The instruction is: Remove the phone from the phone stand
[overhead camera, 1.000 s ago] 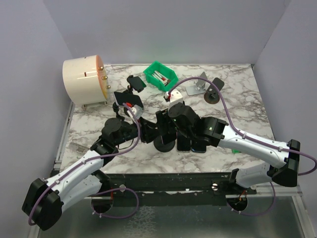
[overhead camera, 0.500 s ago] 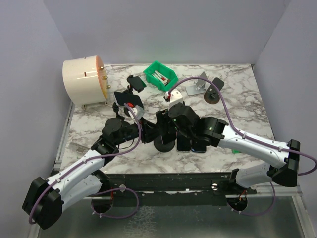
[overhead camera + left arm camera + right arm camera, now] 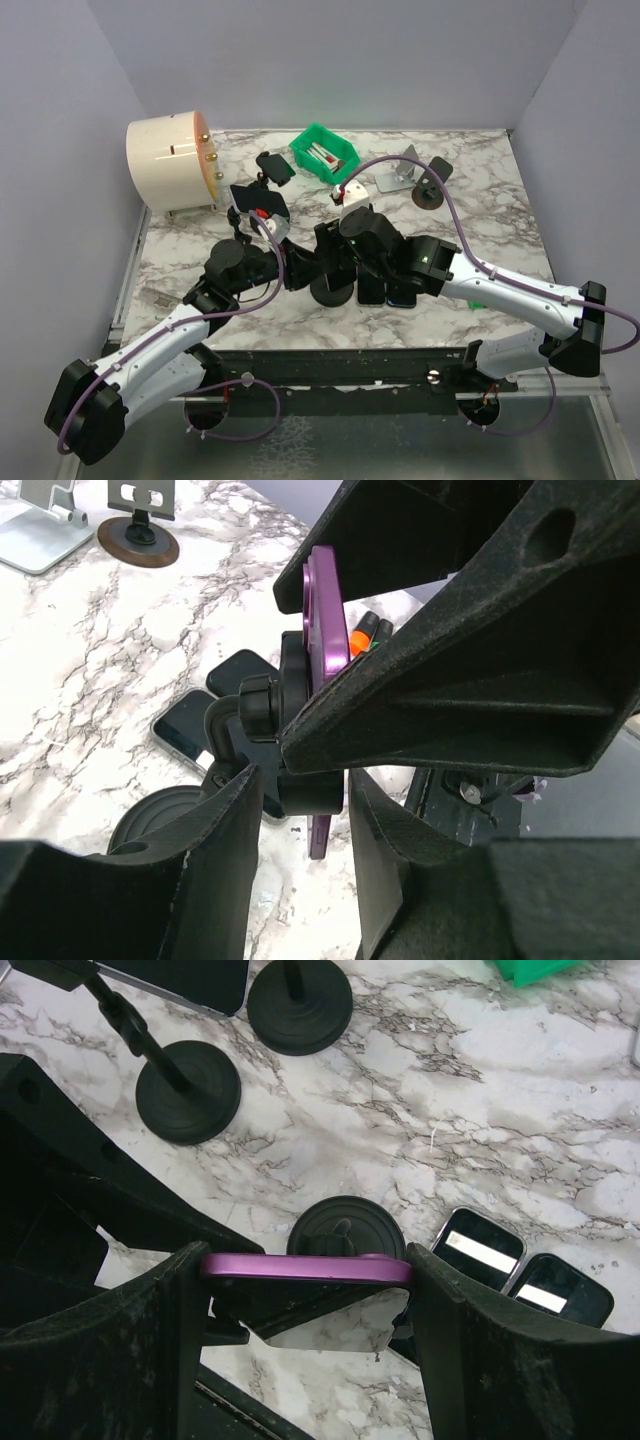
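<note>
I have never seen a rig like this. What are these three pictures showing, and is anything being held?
These are two robot arms bolted to the near edge of a marble table. The wide picture comes from a fixed camera above and behind them, with the left arm on the left and the right arm on the right. The other two pictures come from a small camera on each wrist, so the big black blocks in them are mostly that arm's own fingers.

The right fingers pinch a purple phone by its edges. The phone is mounted on a black stand, and the left fingers are still part open around the stand's head.

Also on the table are flat phones, other stands, a green bin and a white drum.
</note>
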{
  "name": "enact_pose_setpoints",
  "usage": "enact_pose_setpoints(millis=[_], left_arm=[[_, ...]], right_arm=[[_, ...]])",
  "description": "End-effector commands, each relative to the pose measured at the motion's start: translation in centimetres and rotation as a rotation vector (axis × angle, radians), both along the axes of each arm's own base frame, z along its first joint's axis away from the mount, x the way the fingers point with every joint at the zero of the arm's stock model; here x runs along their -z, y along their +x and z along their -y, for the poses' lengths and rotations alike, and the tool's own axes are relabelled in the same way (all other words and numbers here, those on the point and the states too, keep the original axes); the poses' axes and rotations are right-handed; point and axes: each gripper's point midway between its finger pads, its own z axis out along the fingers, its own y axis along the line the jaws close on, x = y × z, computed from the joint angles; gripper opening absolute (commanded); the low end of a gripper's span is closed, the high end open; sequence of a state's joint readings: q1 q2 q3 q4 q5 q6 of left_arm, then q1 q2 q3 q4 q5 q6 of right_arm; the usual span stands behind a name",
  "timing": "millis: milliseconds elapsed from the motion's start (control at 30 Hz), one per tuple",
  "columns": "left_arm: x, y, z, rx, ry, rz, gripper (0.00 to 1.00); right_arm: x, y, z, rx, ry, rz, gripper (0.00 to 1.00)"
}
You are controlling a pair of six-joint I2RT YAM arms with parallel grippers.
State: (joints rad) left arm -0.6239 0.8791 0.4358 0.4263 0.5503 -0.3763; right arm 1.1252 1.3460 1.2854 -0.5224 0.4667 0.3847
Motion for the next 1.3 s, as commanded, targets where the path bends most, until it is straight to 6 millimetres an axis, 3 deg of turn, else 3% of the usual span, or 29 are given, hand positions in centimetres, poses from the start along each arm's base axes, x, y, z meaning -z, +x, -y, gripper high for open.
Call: enact_pose_setpoints(millis=[0,133,200,300,433,633,1000,1267], left_arm=[[-0.3,-0.6,0.0,0.023,-0.015,0.025,0.41],[-0.4,-0.9,0.0,0.040,-0.013,0.038,0.30],[-0.5,-0.9,0.0,0.040,-0.014,0.044,0.17],[-0.5,-0.9,-0.1,0.034,-0.013,0.047,0.02],[-0.5,-0.8,-0.2,0.027,-0.013,0.052,0.00],[-0.4,-0.7,-0.2,0.020,-0.012,0.053,0.00],[-0.5,-0.6,-0.2,0.015,-0.015,0.052,0.00],[-0.5,-0.7,-0.2,0.021,-0.015,0.050,0.00]], right_arm=[[-0.6,-0.4,0.3,0.006,0.012,0.001,0.41],[-0.6,-0.4,0.4,0.008,0.013,-0.001,0.42],[-0.5,-0.4,0.3,0.007,0.014,-0.004,0.44],[-0.5,-0.6,0.4,0.006,0.019,-0.010,0.64],[-0.5,-0.6,0.6,0.017,0.032,-0.011,0.86],[-0.9,-0.8,1.2,0.029,0.050,-0.007,0.99],[0.6,-1.3,1.0,0.005,0.039,-0.036,0.95],[0.3,-0.8,0.1,0.007,0.053,-0.025,0.94]])
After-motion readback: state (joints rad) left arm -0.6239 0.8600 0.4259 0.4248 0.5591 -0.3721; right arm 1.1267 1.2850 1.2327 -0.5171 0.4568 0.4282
